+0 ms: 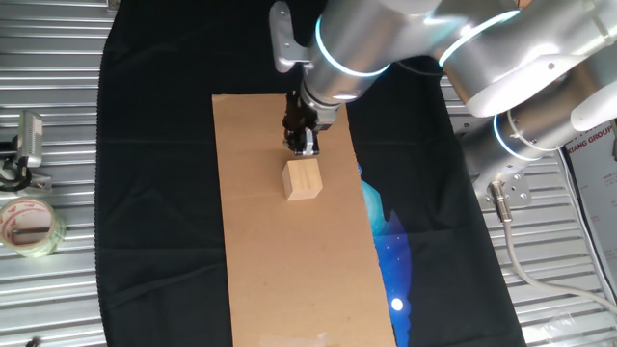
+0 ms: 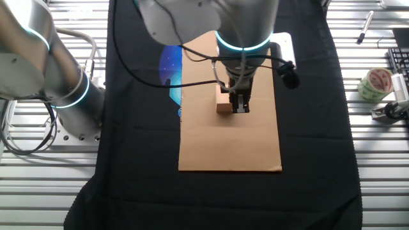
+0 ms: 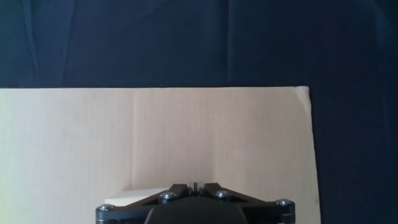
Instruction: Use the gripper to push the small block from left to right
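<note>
One small block sits on the single cardboard sheet, in the sheet's upper half in one fixed view, and that sheet lies flat on a black cloth spread over the ribbed metal surface. The gripper is down low right beside the block, at its far side in that view; in the other fixed view the gripper is pressed up against the block, apparently touching its side. From the hand view the fingertips meet with only a hairline slit between them, so the fingers are together and clamp nothing, and a pale corner of the block peeks out just left of them. Two silver arm sections with glowing cyan rings loom overhead. Off the cloth, one roll of tape lies on the metal, with one small metal clip-like item near it.
</note>
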